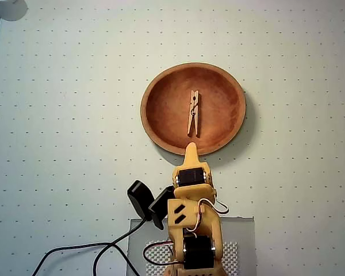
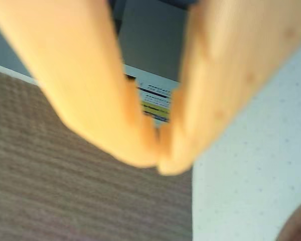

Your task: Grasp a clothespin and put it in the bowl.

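**Clothespin lies in the bowl, fingers closed and empty**

In the overhead view I see the clothespin [image 1: 193, 112] lying inside the bowl [image 1: 155, 123], near its middle, with its long axis pointing far to near. The bowl stands on the dotted counter [image 1: 57, 115]. The fingers [image 1: 191, 150] are high above the near rim of the bowl, clear of the clothespin. In the wrist view the two fingers [image 2: 115, 120] meet at their tips, clenched, with nothing between them. The yellow arm [image 1: 190, 224] reaches from the near edge.
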You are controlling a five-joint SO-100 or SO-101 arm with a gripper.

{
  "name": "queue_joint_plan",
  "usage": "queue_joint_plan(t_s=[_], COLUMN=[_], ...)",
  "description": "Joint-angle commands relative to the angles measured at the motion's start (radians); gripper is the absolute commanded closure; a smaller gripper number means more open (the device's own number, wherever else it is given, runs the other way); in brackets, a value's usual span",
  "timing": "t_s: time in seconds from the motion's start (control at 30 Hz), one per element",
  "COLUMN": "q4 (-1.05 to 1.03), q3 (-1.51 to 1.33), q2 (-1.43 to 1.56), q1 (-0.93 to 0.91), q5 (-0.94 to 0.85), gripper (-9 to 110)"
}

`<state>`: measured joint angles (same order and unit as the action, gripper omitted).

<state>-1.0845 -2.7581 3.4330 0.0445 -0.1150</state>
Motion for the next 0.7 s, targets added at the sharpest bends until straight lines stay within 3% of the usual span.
queue_joint_plan(t_s=[0.0, 0.33, 0.67], q4=[0.08, 0.181, 0.153], q3=[-0.086, -0.319, -0.37], q2=[0.015, 0.014, 0.012], q1=[-0.017, -0.043, -0.043], q5=[0.011, 0.011, 0.012], gripper=[105, 105, 105])
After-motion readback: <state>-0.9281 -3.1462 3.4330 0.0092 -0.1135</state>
